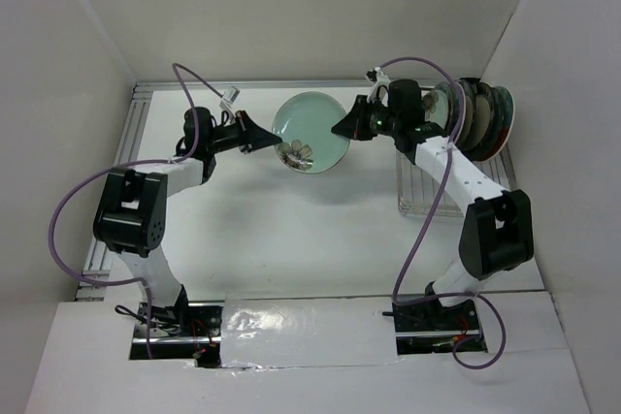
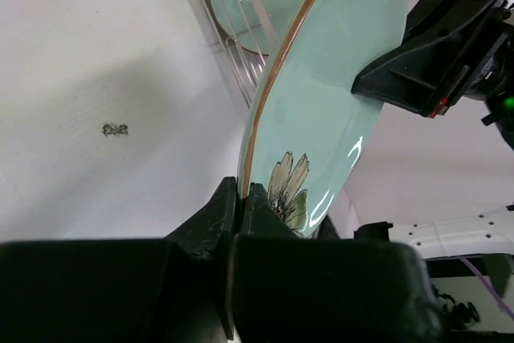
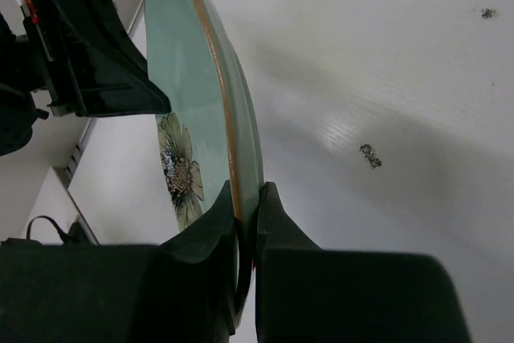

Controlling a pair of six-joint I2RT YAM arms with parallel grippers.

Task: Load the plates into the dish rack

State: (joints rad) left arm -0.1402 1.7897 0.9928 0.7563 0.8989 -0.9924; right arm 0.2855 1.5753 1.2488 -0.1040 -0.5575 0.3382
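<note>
Right now the pale mint plate (image 1: 309,128) hangs above the bench (image 1: 291,239) toward twelve o'clock, caught at both edges. The left pincer (image 1: 269,139) is clenched on its nine o'clock rim and the right pincer (image 1: 339,127) on its three o'clock rim. The dish rack (image 1: 427,196) sits at two o'clock, with other plates (image 1: 482,119) standing upright at its far end.

mint plate (image 2: 321,118): glazed ceramic, pretty glossy, highlights seen
left gripper fingers (image 2: 213,218): matt black plastic, by the looks
dish rack (image 1: 419,193), 3 o'clock: thin silvery-white wire
table (image 1: 291,230): matt white, faintly smudged
</note>
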